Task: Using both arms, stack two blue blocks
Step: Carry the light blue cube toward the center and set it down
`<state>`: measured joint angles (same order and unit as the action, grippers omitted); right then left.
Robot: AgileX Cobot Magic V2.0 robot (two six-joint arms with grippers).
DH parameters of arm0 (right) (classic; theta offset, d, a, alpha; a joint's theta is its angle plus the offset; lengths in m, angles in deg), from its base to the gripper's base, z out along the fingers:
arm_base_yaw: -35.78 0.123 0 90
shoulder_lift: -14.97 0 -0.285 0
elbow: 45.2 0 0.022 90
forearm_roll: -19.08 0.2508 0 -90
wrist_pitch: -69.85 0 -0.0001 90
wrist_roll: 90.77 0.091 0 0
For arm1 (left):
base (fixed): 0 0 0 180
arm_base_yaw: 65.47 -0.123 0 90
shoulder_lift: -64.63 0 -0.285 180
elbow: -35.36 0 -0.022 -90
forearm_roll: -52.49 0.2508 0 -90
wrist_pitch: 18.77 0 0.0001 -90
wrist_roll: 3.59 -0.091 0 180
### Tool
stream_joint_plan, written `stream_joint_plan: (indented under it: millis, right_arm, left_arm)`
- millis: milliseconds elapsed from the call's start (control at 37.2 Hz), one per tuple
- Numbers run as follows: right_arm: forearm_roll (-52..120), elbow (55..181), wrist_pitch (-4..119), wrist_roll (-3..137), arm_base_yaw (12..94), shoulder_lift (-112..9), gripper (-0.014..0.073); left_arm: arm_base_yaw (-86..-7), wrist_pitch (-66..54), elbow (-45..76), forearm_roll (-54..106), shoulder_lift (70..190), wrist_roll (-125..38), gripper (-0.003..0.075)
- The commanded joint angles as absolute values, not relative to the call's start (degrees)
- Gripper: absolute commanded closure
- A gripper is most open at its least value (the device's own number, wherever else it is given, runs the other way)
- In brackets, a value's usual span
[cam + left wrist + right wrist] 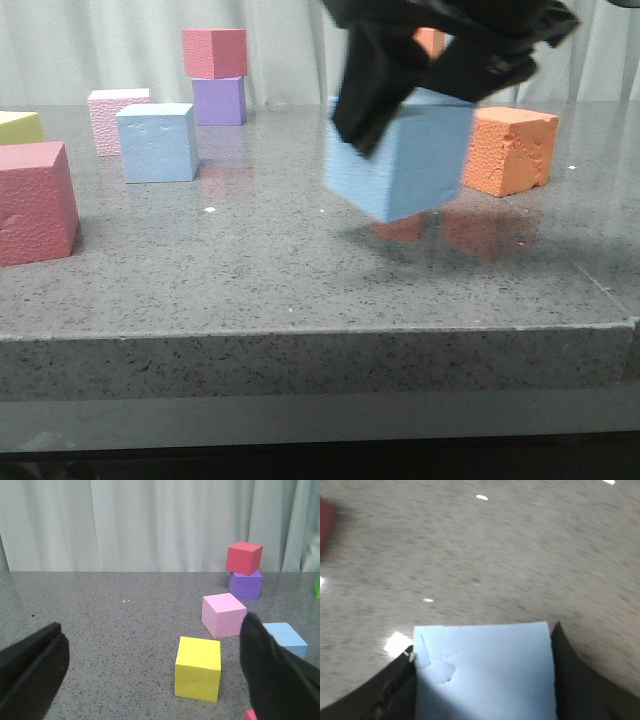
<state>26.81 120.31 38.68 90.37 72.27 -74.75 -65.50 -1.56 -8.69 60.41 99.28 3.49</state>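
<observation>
Carrying one blue block (405,160) clear of the table (300,270) in our clamped right gripper (440,60), we should square it, seemingly tilted, above the left block (157,142); left gripper (150,675) gapes empty.

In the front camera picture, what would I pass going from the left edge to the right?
Yellow cube → big red cube → pink cube → blue cube on the table → red cube stacked on a purple one → blue cube held up by the right gripper → orange cube.

One cube (400,160) held above the table (300,280) at right — the other cube (157,142) far left; stacked pair (216,75) behind it
</observation>
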Motion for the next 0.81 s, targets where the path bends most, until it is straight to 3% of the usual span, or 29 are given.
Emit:
stream_joint_plan:
  millis: [0, 403, 511, 645, 779]
  right_arm:
    - [26.65, 122.5, 45.26, 90.29, 76.1, -73.18, 0.0281]
    - [26.84, 122.5, 45.93, 90.29, 79.07, -78.97, 0.0269]
    - [26.94, 122.5, 45.88, 90.29, 79.07, -78.97, 0.0172]
    - [26.94, 122.5, 45.44, 90.29, 79.07, -78.97, -0.0065]
    - [26.89, 125.26, 42.1, 90.29, 79.07, -77.09, -0.0059]
  left_arm:
    - [-65.56, -6.46, -6.87, 60.29, 99.85, 3.76, 0.0048]
    - [-65.56, -6.46, -6.87, 60.29, 99.85, 3.76, 0.0048]
    - [-65.56, -6.46, -6.87, 60.29, 99.85, 3.76, 0.0048]
    - [-65.56, -6.46, -6.87, 60.29, 99.85, 3.76, 0.0048]
    - [-65.56, -6.46, -6.87, 60.29, 99.85, 3.76, 0.0048]
